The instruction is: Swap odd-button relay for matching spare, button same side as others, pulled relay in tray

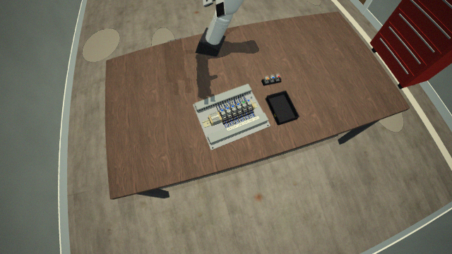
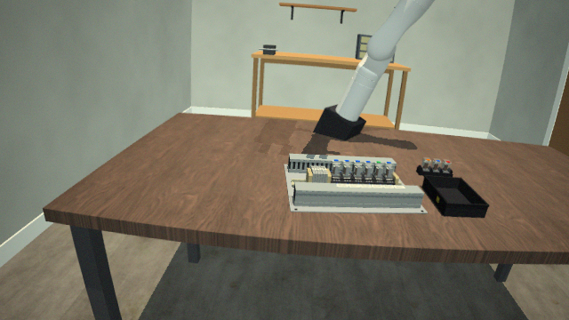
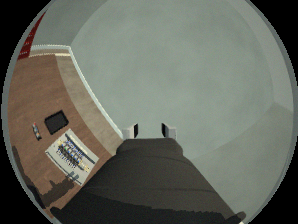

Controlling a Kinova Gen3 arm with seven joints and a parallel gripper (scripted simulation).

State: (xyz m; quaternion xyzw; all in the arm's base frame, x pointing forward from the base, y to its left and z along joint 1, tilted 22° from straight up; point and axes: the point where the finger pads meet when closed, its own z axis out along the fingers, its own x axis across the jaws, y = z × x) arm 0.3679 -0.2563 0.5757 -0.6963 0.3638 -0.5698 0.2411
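Note:
A grey panel (image 1: 231, 114) lies mid-table with a row of several relays (image 2: 362, 170). Their buttons are blue, except one green-buttoned relay (image 2: 379, 168), second from the right end; it also shows in the overhead view (image 1: 244, 104). A small black holder (image 1: 270, 83) behind the tray carries three spares with orange, blue and red buttons (image 2: 436, 165). The black tray (image 1: 282, 107) (image 2: 454, 196) is empty, right of the panel. My gripper (image 3: 149, 128) shows only in the wrist view. It is open and empty, high above the table, facing the wall. The panel (image 3: 72, 151) lies far below at the left.
The arm's black base (image 1: 210, 46) stands at the table's back edge. A red tool cabinet (image 1: 417, 39) stands off the table's far right. A wooden shelf unit (image 2: 329, 84) stands by the back wall.

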